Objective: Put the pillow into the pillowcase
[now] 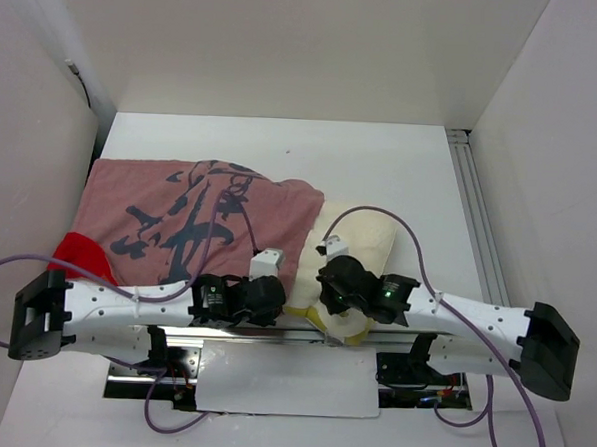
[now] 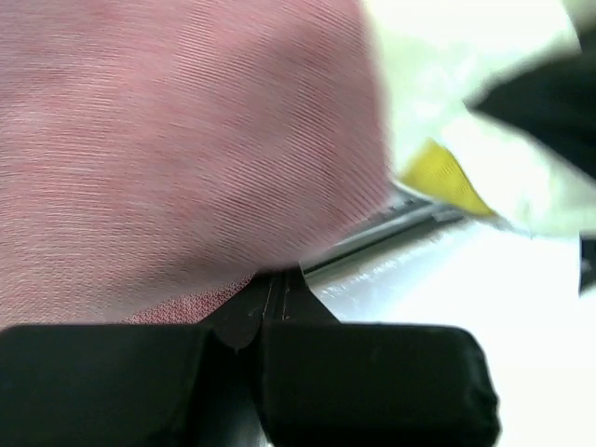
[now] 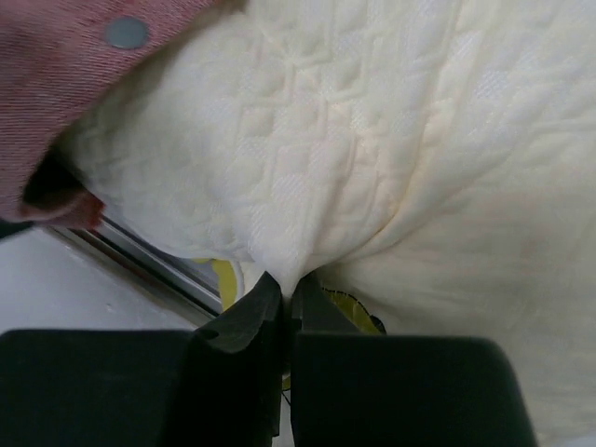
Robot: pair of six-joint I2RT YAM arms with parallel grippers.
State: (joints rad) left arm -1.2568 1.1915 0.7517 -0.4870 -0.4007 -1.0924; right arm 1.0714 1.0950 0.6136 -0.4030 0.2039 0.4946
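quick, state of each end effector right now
Left end effector: closed, pinching the pillowcase fabric.
Right end effector: closed, pinching a fold of the pillow.

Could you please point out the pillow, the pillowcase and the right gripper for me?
pillow (image 1: 363, 239): top external view, uncovered cream surface.
pillowcase (image 1: 130, 190): top external view, faded pinkish fabric, left part.
right gripper (image 3: 284, 281): right wrist view, between its closed fingertips, pinching the pillow.
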